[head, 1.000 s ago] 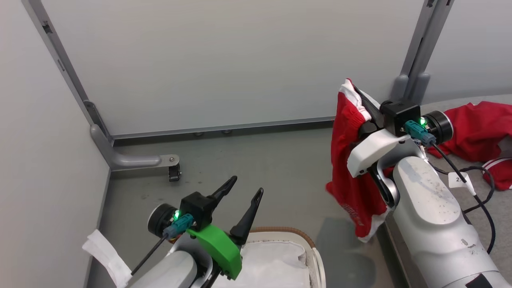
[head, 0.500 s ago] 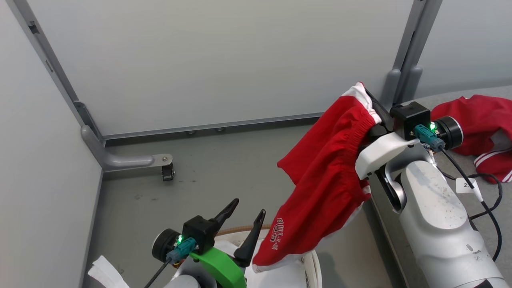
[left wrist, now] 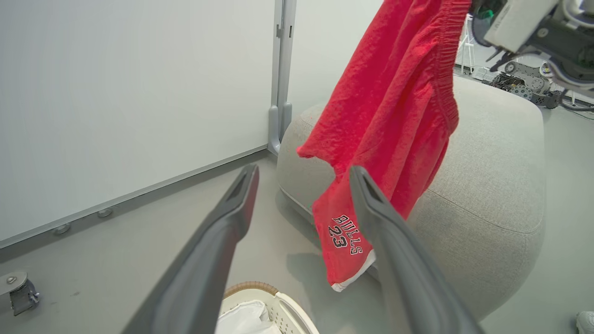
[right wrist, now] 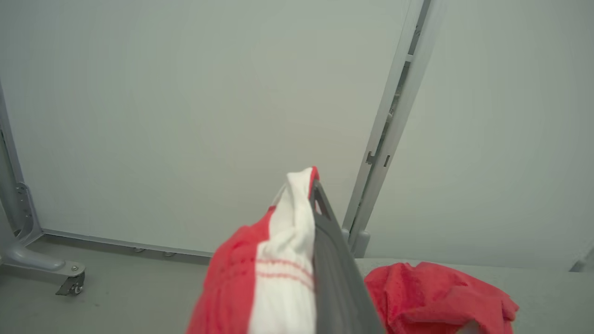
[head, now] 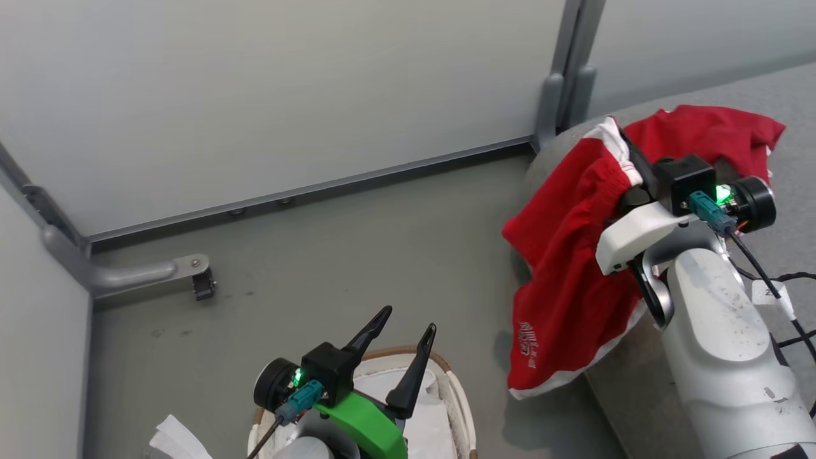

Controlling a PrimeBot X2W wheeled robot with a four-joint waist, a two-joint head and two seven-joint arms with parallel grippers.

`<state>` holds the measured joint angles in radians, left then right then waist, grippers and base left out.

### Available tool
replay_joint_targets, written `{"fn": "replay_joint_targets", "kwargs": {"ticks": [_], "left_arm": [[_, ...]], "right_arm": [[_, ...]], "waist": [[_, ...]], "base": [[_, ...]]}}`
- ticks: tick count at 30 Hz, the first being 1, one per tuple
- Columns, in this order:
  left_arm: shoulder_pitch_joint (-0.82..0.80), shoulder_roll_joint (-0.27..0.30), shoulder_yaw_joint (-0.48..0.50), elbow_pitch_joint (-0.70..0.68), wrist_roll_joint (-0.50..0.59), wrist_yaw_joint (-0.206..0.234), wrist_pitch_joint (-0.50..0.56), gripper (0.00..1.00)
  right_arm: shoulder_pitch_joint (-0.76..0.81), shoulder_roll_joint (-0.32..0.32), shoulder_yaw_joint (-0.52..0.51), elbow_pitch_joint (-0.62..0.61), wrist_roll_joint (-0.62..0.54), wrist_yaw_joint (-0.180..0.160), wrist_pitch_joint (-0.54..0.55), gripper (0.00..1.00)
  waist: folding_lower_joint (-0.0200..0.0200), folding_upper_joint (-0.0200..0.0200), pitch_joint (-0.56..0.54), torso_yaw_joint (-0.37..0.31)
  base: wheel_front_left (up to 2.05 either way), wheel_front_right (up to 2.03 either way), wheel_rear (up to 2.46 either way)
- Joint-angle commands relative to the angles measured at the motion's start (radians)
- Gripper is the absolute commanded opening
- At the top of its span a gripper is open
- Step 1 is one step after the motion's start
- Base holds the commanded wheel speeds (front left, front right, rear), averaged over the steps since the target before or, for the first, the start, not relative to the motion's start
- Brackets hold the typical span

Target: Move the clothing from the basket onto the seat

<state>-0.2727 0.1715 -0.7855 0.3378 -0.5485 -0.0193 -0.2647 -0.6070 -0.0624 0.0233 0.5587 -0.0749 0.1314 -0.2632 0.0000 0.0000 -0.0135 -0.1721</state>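
My right gripper point(head: 623, 137) is shut on the white-trimmed waistband of red shorts point(head: 567, 274), part of the clothing. They hang down the near side of the grey seat point(head: 790, 95), their printed hem above the floor. A second red garment point(head: 701, 131) lies crumpled on the seat behind the gripper. In the right wrist view the waistband point(right wrist: 287, 246) wraps my right gripper point(right wrist: 310, 185), with the other garment point(right wrist: 436, 297) beyond. My left gripper point(head: 408, 319) stands open above the basket point(head: 454, 389), nothing between its fingers. From the left wrist, that gripper point(left wrist: 304, 170) faces the shorts point(left wrist: 394, 116) and seat point(left wrist: 492, 162).
Pale partition walls close the back, with a grey post point(head: 561, 83) at the seat's corner. A metal foot with a caster point(head: 201, 284) juts onto the grey floor at the left. A white strip point(head: 178, 440) hangs on my left arm's cable. Equipment clutter point(left wrist: 519, 79) sits beyond the seat.
The head camera has turned right, bringing more of the seat into view. My right arm has carried the swinging shorts from over the floor to the seat's edge. The left gripper stays open.
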Motion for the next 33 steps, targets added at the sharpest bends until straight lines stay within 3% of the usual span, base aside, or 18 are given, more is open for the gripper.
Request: {"fn": "replay_joint_targets", "kwargs": {"ticks": [1,10,14,23,33], "left_arm": [[0.007,-0.003,0.008,0.001,0.014,-0.007,0.001,1.00],[-0.022,-0.033,0.036,0.013,0.076,-0.044,0.001,1.00],[-0.024,-0.038,0.046,0.016,0.095,-0.052,0.001,1.00],[-0.041,-0.039,0.054,0.023,0.121,-0.069,0.001,1.00],[-0.080,-0.015,0.078,0.013,0.145,-0.073,0.001,1.00]], "right_arm": [[0.008,-0.011,-0.010,-0.006,-0.010,-0.001,-0.002,0.00],[0.015,-0.033,-0.049,-0.030,-0.019,-0.001,-0.002,0.00],[0.021,-0.035,-0.052,-0.037,-0.011,-0.001,-0.002,0.00],[-0.062,-0.066,-0.029,-0.020,-0.003,-0.001,-0.003,0.00],[-0.376,-0.211,-0.033,0.031,0.004,-0.001,0.037,0.00]], "waist": [[0.0000,0.0000,0.047,-0.091],[0.0000,0.0000,0.108,-0.210],[0.0000,0.0000,0.125,-0.222],[0.0000,0.0000,0.175,-0.185],[0.0000,0.0000,0.265,-0.090]], "base": [[0.00,0.00,0.00],[0.00,0.00,0.00],[0.00,0.00,0.00],[0.00,0.00,0.00],[0.00,0.00,0.00]]}}
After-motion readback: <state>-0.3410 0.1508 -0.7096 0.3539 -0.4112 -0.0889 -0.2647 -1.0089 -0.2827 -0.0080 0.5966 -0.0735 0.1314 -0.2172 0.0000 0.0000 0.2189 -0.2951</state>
